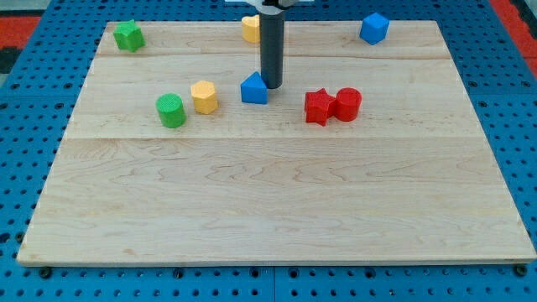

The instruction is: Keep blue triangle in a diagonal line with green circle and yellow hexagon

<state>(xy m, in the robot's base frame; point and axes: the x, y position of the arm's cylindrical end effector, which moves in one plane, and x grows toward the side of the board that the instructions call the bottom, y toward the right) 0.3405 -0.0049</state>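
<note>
**Mia:** What do we see first?

**Ben:** The big wooden board (277, 210). Most of it is bare. All the blocks sit in the top half of the view.

**Mia:** And our arm?

**Ben:** We come down from the view's top as a dark rod. My tip (271, 86) is right at the top-right corner of the blue triangle (254, 88). It looks like it is touching, but we cannot be sure.

**Mia:** Do we have jaws? Are they gripping anything?

**Ben:** No jaws at all, just the rod. Nothing can be squeezed or let go. We only push.

**Mia:** Where are the other two blocks we need?

**Ben:** The yellow hexagon (204, 96) is to the view's left of the triangle. The green circle (170, 111) is further left and a bit lower, just beside the hexagon.

**Mia:** Is the job nearly done?

**Ben:** We think so. Green, yellow and blue climb step by step toward the view's right. That already looks like a slanted line. Maybe a small nudge is left to make it neater.

**Mia:** Anything else?

**Ben:** A red star (318, 107) touching a red cylinder (347, 103), a blue block (374, 28), a green star (128, 35), and a yellow block (250, 27) behind the rod.
</note>
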